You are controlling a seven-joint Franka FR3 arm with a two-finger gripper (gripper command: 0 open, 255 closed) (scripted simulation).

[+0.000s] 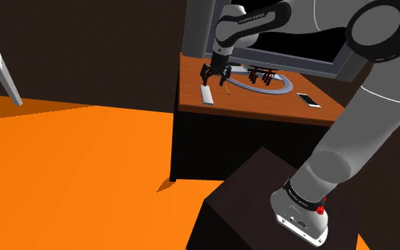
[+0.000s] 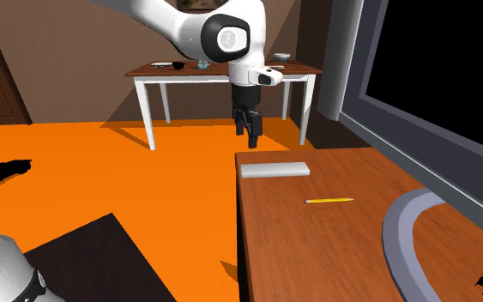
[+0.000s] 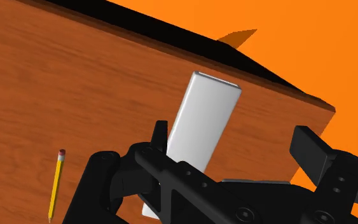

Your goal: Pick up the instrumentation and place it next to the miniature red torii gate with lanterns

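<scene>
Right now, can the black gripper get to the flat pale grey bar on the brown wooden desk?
Probably yes: the open gripper hangs above the bar, nothing covers it, and the yellow pencil lies apart.

The wooden desk (image 2: pixel 316 249) bears a grey slab (image 2: pixel 274 170), yellow pencil (image 2: pixel 329 201) and white phone (image 1: pixel 308 100).

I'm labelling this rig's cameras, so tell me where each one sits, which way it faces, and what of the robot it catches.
Shoulder view: beside the stand, facing down toward the wooden desk; arm and end effector show.
Second exterior view: low over the desk, facing along it toward the orange floor; end effector hangs above the grey slab.
Wrist view: on the hand, looking down at the slab; open black fingers show.
Shared: second exterior and wrist views both show the yellow pencil.
</scene>
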